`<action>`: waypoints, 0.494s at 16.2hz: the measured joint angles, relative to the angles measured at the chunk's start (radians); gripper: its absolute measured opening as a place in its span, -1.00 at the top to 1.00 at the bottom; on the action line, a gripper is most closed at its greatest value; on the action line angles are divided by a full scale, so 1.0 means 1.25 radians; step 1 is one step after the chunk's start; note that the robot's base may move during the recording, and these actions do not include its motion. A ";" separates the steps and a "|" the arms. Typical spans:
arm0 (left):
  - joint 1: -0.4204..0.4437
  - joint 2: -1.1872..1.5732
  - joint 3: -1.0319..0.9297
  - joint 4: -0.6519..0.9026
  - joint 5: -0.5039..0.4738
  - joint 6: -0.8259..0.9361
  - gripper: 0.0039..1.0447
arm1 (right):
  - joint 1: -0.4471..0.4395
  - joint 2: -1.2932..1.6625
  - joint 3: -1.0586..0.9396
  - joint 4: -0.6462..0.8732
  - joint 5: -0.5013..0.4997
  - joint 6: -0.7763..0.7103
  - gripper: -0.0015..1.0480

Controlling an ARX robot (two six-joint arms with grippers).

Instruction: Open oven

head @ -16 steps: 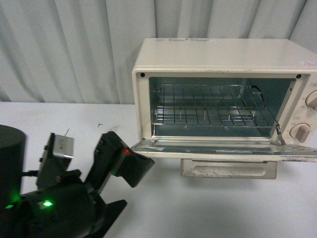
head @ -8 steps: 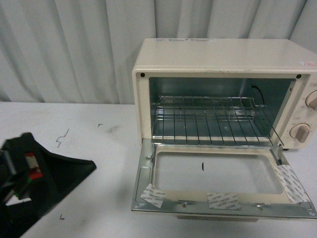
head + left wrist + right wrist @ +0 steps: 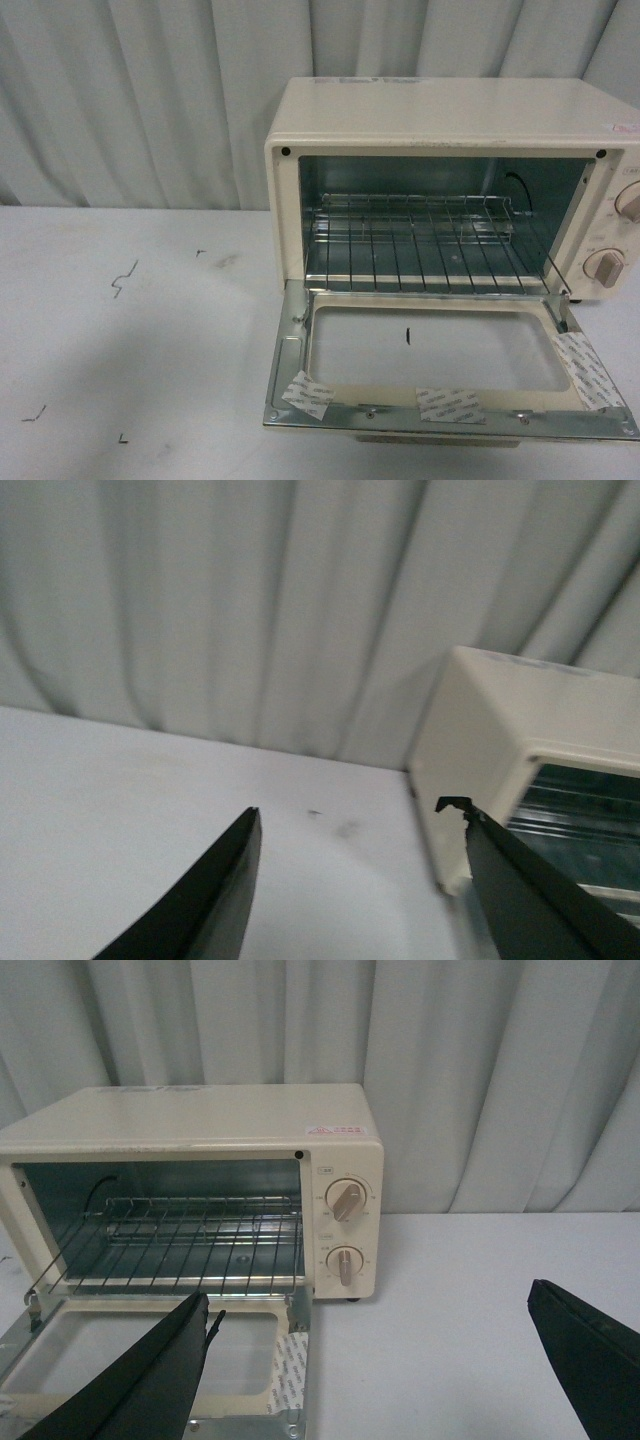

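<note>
- The white table (image 3: 150, 330) carries the cream oven (image 3: 450, 110), which stands ahead and to my right, in front of a curtain (image 3: 150, 100).
- Its door (image 3: 292, 350) lies dropped flat toward me.
- A wire rack (image 3: 420, 235) sits inside.
- Two knobs (image 3: 346, 1200) are stacked on the oven's right side.
- My left gripper (image 3: 350, 810) is partly open and my right gripper (image 3: 370, 1295) has its jaws spread wide, both holding nothing.
</note>
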 joint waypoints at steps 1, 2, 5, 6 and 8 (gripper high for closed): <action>0.036 -0.059 -0.021 -0.021 -0.005 0.088 0.02 | 0.000 0.000 0.000 0.001 -0.002 0.000 -0.87; 0.050 -0.090 -0.038 -0.047 0.022 0.125 0.27 | 0.000 0.000 0.000 0.001 -0.002 0.000 -0.87; 0.098 -0.199 -0.073 -0.116 0.069 0.157 0.97 | 0.000 0.000 0.000 0.001 -0.002 0.000 -0.87; 0.110 -0.232 -0.082 -0.142 0.081 0.159 0.97 | 0.000 0.000 0.000 0.001 -0.002 0.000 -0.87; 0.196 -0.266 -0.115 -0.155 0.156 0.159 0.97 | 0.000 0.000 0.000 0.001 0.000 0.000 -0.87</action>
